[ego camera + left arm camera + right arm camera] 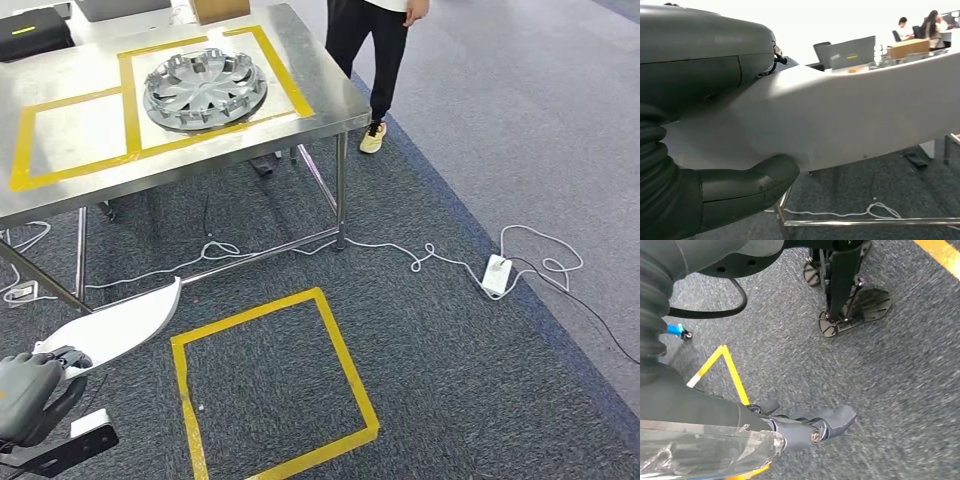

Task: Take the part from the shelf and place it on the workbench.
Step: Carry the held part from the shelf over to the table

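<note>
Left fingers: The left hand [29, 395] grips one end of the white part [113, 328]. In the left wrist view a thick thumb [749, 182] sits under the part and a dark finger [708, 60] lies over it.

Right fingers: The right hand [806, 427] hangs over the carpet with nothing in it. Its fingers are close together and slightly bent.

White part: It is long, thin and curved. It sticks far out from the left hand, up and toward the bench [317, 75]. It is well above the floor, at about bench height, and not on the bench yet.

Bench: It is shiny metal with yellow tape boxes [72, 135] on top. A grey wheel cover [204, 88] lies in one box. The box beside it looks free.

Floor: There is a yellow tape square [272, 385] on the carpet, a white cord [392, 250] and a white plug box [496, 273].

Person: Someone in dark trousers [366, 45] stands just past the bench corner.

What could go wrong: The part is held at one end only, so I think it could tip or slip out. Its far end could bump the bench edge or its legs on the way over. The robot's feet could catch the cord. The part could also land on the wheel cover.
</note>
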`<action>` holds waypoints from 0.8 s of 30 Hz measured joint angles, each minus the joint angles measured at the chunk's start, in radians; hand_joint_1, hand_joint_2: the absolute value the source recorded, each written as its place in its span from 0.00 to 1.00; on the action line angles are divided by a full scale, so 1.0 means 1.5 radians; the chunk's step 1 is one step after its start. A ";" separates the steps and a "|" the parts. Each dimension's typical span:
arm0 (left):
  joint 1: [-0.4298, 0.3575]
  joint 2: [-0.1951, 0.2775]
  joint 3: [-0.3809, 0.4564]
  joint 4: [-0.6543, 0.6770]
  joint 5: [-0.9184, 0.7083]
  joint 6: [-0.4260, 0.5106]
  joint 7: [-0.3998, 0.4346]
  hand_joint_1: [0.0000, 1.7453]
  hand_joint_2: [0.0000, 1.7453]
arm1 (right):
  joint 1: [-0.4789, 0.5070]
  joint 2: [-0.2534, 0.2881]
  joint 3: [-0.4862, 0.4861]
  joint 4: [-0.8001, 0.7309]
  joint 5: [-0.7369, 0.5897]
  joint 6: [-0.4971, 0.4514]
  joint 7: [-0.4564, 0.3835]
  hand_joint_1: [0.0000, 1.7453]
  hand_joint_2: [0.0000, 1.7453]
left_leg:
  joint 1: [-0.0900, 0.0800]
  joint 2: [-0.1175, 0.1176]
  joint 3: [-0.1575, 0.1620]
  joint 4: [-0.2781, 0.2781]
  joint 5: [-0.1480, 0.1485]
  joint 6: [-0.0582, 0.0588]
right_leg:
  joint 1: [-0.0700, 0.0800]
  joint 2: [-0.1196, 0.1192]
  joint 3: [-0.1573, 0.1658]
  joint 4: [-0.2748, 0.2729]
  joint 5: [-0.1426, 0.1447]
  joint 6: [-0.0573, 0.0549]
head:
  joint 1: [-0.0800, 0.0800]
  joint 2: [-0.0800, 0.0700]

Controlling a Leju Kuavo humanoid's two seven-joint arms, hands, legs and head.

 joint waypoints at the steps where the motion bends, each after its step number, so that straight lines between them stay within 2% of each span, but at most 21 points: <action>1: 0.000 0.000 0.000 0.000 0.002 -0.001 0.000 1.00 1.00 | 0.000 0.000 0.000 0.000 0.000 0.000 0.000 0.00 1.00 | -0.002 0.012 0.019 -0.037 0.011 0.004 | 0.002 -0.005 0.002 0.000 -0.002 0.003 | 0.000 0.000; 2: 0.000 0.000 0.000 0.000 0.004 -0.001 0.000 1.00 1.00 | -0.001 0.000 0.000 0.000 0.000 0.000 0.000 0.00 1.00 | -0.004 0.020 0.030 -0.058 0.014 0.008 | 0.004 -0.010 0.004 0.000 -0.003 0.006 | 0.001 0.000; 3: 0.000 0.000 0.000 0.000 0.004 -0.001 0.000 1.00 1.00 | 0.000 0.000 0.001 0.000 0.000 0.000 0.000 0.00 1.00 | -0.006 0.020 0.031 -0.065 0.012 0.012 | 0.005 -0.016 0.005 -0.002 -0.004 0.010 | 0.001 0.000; 5: 0.002 0.000 0.000 0.000 0.005 -0.002 0.000 1.00 1.00 | -0.001 0.000 0.001 0.000 0.000 0.000 0.000 0.00 1.00 | -0.004 0.006 0.030 -0.066 0.015 0.020 | 0.005 -0.022 0.009 -0.003 -0.005 0.017 | 0.001 0.000; 6: 0.002 0.000 0.000 0.000 0.005 -0.002 0.000 1.00 1.00 | -0.001 0.000 0.001 0.000 0.000 0.000 0.001 0.00 1.00 | -0.002 0.000 0.030 -0.068 0.017 0.024 | 0.004 -0.014 0.006 0.005 -0.012 0.021 | 0.002 0.000; 7: 0.002 0.000 0.000 0.000 0.004 -0.002 0.000 1.00 1.00 | -0.002 0.000 0.001 0.000 0.000 0.001 0.001 0.00 1.00 | 0.000 -0.006 0.031 -0.069 0.018 0.028 | 0.003 -0.001 -0.003 0.026 -0.026 0.024 | 0.004 0.000; 8: 0.002 0.000 0.000 0.000 0.004 -0.002 0.000 1.00 1.00 | -0.001 0.000 0.001 0.000 0.000 0.001 0.001 0.00 1.00 | 0.001 -0.012 0.031 -0.070 0.019 0.031 | 0.002 0.016 -0.021 0.063 -0.046 0.027 | 0.006 0.000; 9: 0.001 0.000 -0.001 0.000 0.004 -0.002 0.000 1.00 1.00 | -0.001 0.000 0.001 0.000 0.000 0.001 0.001 0.00 1.00 | 0.002 -0.018 0.031 -0.070 0.019 0.032 | 0.001 0.028 -0.044 0.110 -0.068 0.029 | 0.008 0.000; 10: 0.001 0.000 -0.001 0.000 0.004 -0.002 0.000 1.00 1.00 | 0.000 0.000 0.001 0.000 0.000 0.001 0.001 0.00 1.00 | 0.002 -0.024 0.030 -0.069 0.019 0.033 | 0.001 0.034 -0.067 0.156 -0.085 0.030 | 0.009 0.000; 11: 0.002 0.000 -0.001 0.000 0.004 -0.002 0.000 1.00 1.00 | 0.002 0.000 0.001 0.000 0.000 0.001 0.001 0.00 1.00 | 0.001 -0.031 0.030 -0.069 0.019 0.033 | 0.001 0.037 -0.083 0.185 -0.092 0.030 | 0.009 0.000; 12: 0.002 0.000 -0.001 0.000 0.004 -0.003 0.000 1.00 1.00 | 0.002 0.000 0.001 0.000 0.000 0.001 0.001 0.00 1.00 | 0.001 -0.038 0.030 -0.069 0.019 0.033 | 0.001 0.038 -0.087 0.188 -0.084 0.030 | 0.009 0.000; 13: 0.002 0.000 -0.001 0.000 0.004 -0.003 0.000 1.00 1.00 | 0.002 0.000 0.001 0.000 0.000 0.001 0.001 0.00 1.00 | 0.001 -0.046 0.031 -0.069 0.020 0.033 | 0.001 0.040 -0.077 0.163 -0.065 0.029 | 0.009 0.000; 15: 0.002 -0.001 -0.002 0.000 0.004 -0.003 0.000 1.00 1.00 | 0.001 0.000 0.001 0.000 0.000 0.001 0.001 0.00 1.00 | 0.002 -0.060 0.033 -0.069 0.020 0.030 | -0.002 0.055 -0.033 0.068 -0.018 0.026 | 0.009 0.000; 16: 0.002 -0.001 -0.001 0.000 0.004 -0.003 0.000 1.00 1.00 | 0.001 0.000 0.001 0.000 0.000 0.001 0.001 0.00 1.00 | 0.002 -0.066 0.033 -0.068 0.020 0.027 | -0.003 0.064 -0.013 0.028 -0.003 0.025 | 0.009 0.000; 17: 0.002 -0.001 -0.001 0.000 0.004 -0.003 0.000 1.00 1.00 | 0.000 0.000 0.001 0.000 0.000 0.001 0.001 0.00 1.00 | 0.001 -0.071 0.032 -0.068 0.021 0.024 | -0.003 0.071 -0.001 0.004 0.003 0.023 | 0.008 0.000; 18: 0.003 -0.001 -0.001 0.000 0.004 -0.003 0.000 1.00 1.00 | 0.000 0.000 0.001 0.000 0.000 0.001 0.001 0.00 1.00 | 0.002 -0.075 0.030 -0.068 0.022 0.020 | -0.002 0.073 0.003 -0.003 0.002 0.020 | 0.008 0.000; 20: 0.004 0.000 -0.001 0.000 0.003 -0.003 0.000 1.00 1.00 | -0.001 0.000 0.001 0.000 0.000 0.002 0.001 0.00 1.00 | 0.003 -0.082 0.028 -0.070 0.024 0.012 | -0.001 0.062 0.003 -0.005 0.005 0.012 | 0.008 0.000; 22: 0.005 0.000 0.000 0.000 0.003 -0.003 0.000 1.00 1.00 | -0.001 0.000 0.001 0.000 0.000 0.002 0.001 0.00 1.00 | 0.003 -0.069 0.019 -0.052 0.010 0.005 | -0.003 0.051 0.003 -0.009 0.008 0.003 | 0.006 0.000; 24: 0.003 0.001 -0.001 0.000 0.003 -0.003 0.000 1.00 1.00 | -0.001 0.000 0.001 0.000 0.000 0.002 0.001 0.00 1.00 | 0.002 -0.042 -0.014 0.017 -0.031 0.000 | -0.003 0.040 0.003 -0.011 0.009 -0.003 | 0.002 0.000</action>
